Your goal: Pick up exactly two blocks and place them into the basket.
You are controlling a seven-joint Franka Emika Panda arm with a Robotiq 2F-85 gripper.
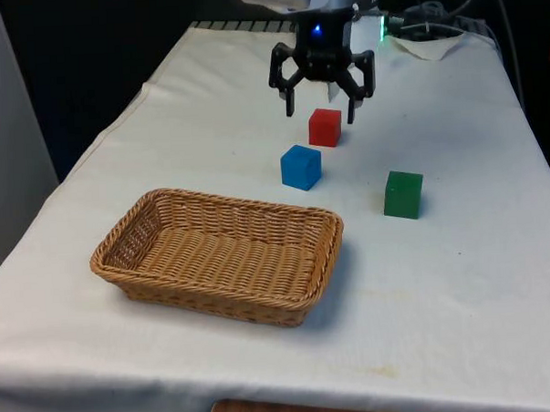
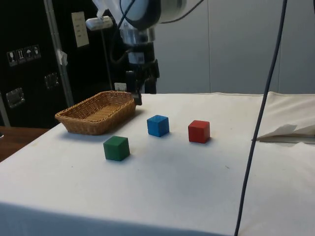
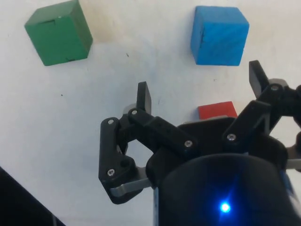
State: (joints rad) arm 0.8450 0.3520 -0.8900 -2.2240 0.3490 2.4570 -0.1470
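Three blocks lie on the white cloth: a red block (image 1: 325, 127) (image 2: 199, 131) (image 3: 217, 110), a blue block (image 1: 301, 166) (image 2: 158, 125) (image 3: 219, 35) and a green block (image 1: 403, 194) (image 2: 116, 148) (image 3: 58, 32). A woven wicker basket (image 1: 121, 238) (image 2: 78, 114) sits at the front view's left, nearer the camera than the blocks, with nothing in it. My gripper (image 1: 320, 105) (image 2: 139, 98) (image 3: 200, 89) hangs open well above the table, in front of the red block, its fingers spread wider than the block and holding nothing.
A crumpled white paper (image 1: 430, 44) (image 2: 288, 132) and cables (image 2: 261, 108) lie at the table's far end by the robot. The table edge runs close along the basket's left side in the front view.
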